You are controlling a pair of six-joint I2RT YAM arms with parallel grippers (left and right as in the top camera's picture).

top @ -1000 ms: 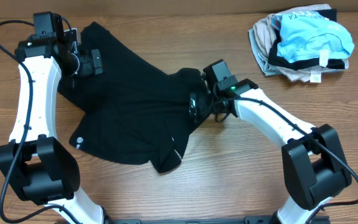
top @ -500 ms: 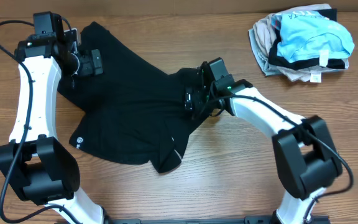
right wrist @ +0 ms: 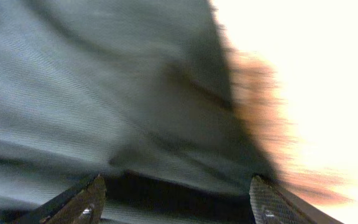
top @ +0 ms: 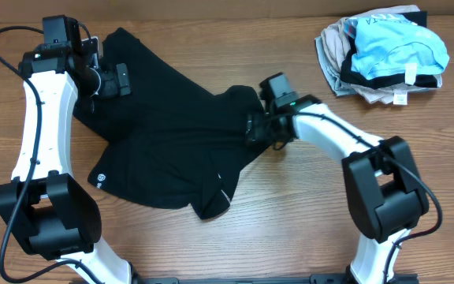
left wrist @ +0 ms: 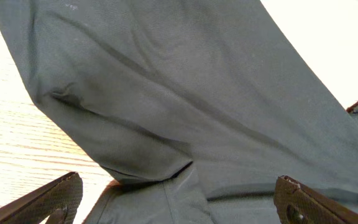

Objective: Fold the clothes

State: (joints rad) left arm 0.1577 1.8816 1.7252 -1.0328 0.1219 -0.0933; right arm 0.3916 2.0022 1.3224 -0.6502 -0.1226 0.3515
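Observation:
The black garment (top: 164, 134) lies spread and crumpled across the middle-left of the wooden table, with a small round white logo (top: 101, 179) near its lower left corner. My left gripper (top: 122, 79) hovers over its upper left part, jaws wide open; the left wrist view shows only dark fabric (left wrist: 185, 112) between the fingers (left wrist: 179, 205). My right gripper (top: 256, 128) is at the garment's right edge, jaws open over a fold of the cloth (right wrist: 135, 93); that view is blurred between the fingers (right wrist: 176, 202).
A pile of other clothes sits at the back right: a light blue garment with black trim (top: 400, 49) on top of a beige one (top: 333, 47). Bare wood shows along the front and right of the black garment.
My right gripper came down onto the garment's right edge and closed a little. The left arm has not moved. The garment lies about as before.

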